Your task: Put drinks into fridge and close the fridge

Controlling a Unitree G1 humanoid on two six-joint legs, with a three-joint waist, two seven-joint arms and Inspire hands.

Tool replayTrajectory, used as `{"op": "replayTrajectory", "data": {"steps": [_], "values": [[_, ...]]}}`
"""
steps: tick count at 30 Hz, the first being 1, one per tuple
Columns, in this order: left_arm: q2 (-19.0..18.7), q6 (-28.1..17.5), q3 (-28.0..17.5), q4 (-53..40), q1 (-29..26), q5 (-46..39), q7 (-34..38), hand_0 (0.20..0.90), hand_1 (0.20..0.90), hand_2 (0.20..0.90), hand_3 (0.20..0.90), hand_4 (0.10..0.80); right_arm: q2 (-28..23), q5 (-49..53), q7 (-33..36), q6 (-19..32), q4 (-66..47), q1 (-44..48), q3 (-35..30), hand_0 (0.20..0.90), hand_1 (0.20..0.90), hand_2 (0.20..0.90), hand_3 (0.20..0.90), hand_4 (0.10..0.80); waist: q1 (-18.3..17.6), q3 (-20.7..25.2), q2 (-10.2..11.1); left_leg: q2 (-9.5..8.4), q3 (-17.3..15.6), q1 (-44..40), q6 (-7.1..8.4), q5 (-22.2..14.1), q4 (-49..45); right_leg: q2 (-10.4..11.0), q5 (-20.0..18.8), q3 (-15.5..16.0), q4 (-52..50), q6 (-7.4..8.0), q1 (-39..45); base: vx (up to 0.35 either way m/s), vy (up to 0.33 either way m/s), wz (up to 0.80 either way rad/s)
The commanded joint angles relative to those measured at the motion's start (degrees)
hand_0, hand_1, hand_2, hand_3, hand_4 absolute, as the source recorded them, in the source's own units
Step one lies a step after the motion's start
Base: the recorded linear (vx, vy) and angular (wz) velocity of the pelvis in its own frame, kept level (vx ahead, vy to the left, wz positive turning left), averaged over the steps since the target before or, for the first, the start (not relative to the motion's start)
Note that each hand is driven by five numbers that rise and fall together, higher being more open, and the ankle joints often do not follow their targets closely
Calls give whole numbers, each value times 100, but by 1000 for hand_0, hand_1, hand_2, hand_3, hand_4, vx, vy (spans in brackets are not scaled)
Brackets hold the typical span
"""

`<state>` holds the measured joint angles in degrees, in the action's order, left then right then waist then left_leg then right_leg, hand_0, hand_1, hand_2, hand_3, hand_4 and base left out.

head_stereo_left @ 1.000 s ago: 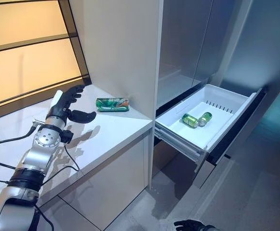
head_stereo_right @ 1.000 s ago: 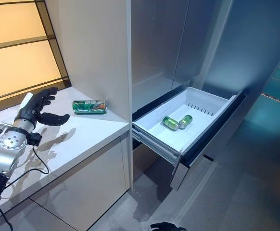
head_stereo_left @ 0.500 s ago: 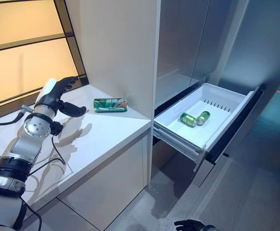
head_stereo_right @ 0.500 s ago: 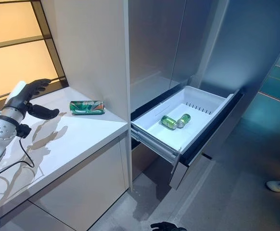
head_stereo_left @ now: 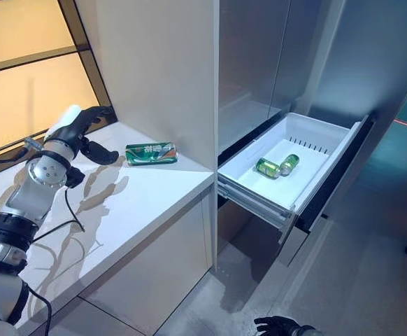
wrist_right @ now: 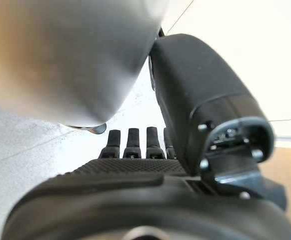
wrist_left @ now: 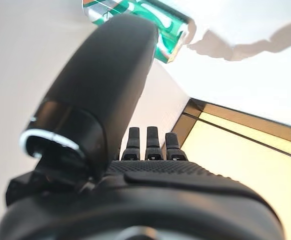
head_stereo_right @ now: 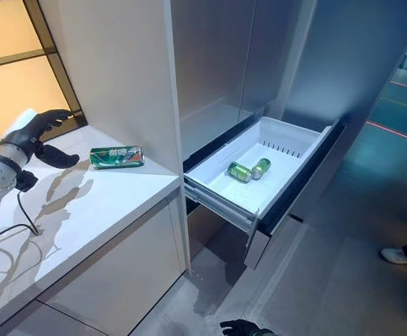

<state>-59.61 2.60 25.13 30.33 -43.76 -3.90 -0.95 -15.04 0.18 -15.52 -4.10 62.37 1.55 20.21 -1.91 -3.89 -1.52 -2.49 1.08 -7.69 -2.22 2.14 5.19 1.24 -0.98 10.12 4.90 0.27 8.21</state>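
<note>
On the white counter (head_stereo_left: 140, 203) a green can (head_stereo_left: 151, 153) lies on its side, just beside the left hand (head_stereo_left: 77, 136), whose fingers are spread, untouching. Two more cans (head_stereo_left: 276, 166) lie in the pulled-out fridge drawer (head_stereo_left: 259, 190). The right hand (head_stereo_left: 279, 326) hangs low, fingers relaxed.

Right hand (head_stereo_left: 279, 326) is cut off by the bottom edge.

No legible text; only unreadable white print on the green can (head_stereo_left: 151, 153)

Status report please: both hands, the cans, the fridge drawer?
Left hand open, beside counter can, not touching. Right hand low, idle, fingers relaxed. Two cans in the open fridge drawer. Nothing in the way.
</note>
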Motion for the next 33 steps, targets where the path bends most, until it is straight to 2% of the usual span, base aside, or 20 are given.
{"op": "replayTrajectory", "data": {"steps": [1, 9, 16, 18, 23, 26, 28, 33], "values": [[-539, -202, -42, 351, -1915, 293, 396, 900, 900, 900, 900, 800, -591, -5, -145, -102, 345, -265, 354, 900, 900, 900, 900, 800, -124, -286, -300, -408, -106, -47, -405, -814, -19, -237, 615, -664, -567, 221, -350, -82, 9, -13], [-336, -196, 718, 826, -2967, 452, 825, 900, 900, 900, 900, 800, -659, 593, 36, 120, 452, 236, 412, 900, 900, 900, 900, 800, -68, -825, -246, -341, -234, 508, -391, -653, -19, -271, 369, -846, -454, 221, -850, -95, -33, -9], [-190, 25, 1161, 1058, -3484, 613, 776, 900, 900, 900, 900, 800, -638, 803, 118, 222, 452, 428, 429, 900, 900, 900, 900, 800, -89, -1043, -260, -328, -234, 777, -372, -555, -19, -268, 281, -884, -397, 200, -1078, -20, -16, -1], [-170, 185, 1250, 1105, -3552, 718, 627, 900, 900, 900, 900, 800, -649, 832, 118, 226, 438, 474, 427, 900, 900, 900, 900, 800, -92, -1064, -267, -329, -233, 823, -370, -538, -20, -266, 274, -889, -395, 193, -1122, -17, -7, -1], [-105, 854, 1451, 1237, -3399, 870, -567, 900, 900, 900, 900, 800, -691, 917, 110, 155, 358, 654, 408, 900, 900, 900, 900, 800, -73, -1145, -284, -336, -212, 959, -349, -458, -20, -257, 224, -872, -374, 176, -1240, -26, -12, -1], [-98, 998, 1470, 1203, -3289, 912, -1025, 900, 900, 900, 900, 800, -702, 922, 115, 171, 418, 738, 362, 900, 900, 900, 900, 800, -37, -1165, -302, -343, -173, 974, -322, -424, -20, -232, 220, -756, -358, 166, -1240, -44, -28, 0], [-77, 1028, 1469, 1199, -3266, 823, -1080, 900, 900, 900, 900, 800, -704, 914, 110, 180, 473, 778, 335, 900, 900, 900, 900, 800, -19, -1150, -313, -350, -151, 968, -306, -415, -27, -217, 228, -677, -351, 162, -1224, 0, 0, 0], [-60, 858, 1472, 1381, -3301, 1328, -1075, 900, 900, 900, 900, 800, -724, 910, 105, 209, 558, 748, 269, 900, 900, 900, 900, 800, -31, -1091, -330, -367, -142, 903, -270, -443, -87, -182, 275, -545, -327, 151, -1101, 0, -2, 1]]}}
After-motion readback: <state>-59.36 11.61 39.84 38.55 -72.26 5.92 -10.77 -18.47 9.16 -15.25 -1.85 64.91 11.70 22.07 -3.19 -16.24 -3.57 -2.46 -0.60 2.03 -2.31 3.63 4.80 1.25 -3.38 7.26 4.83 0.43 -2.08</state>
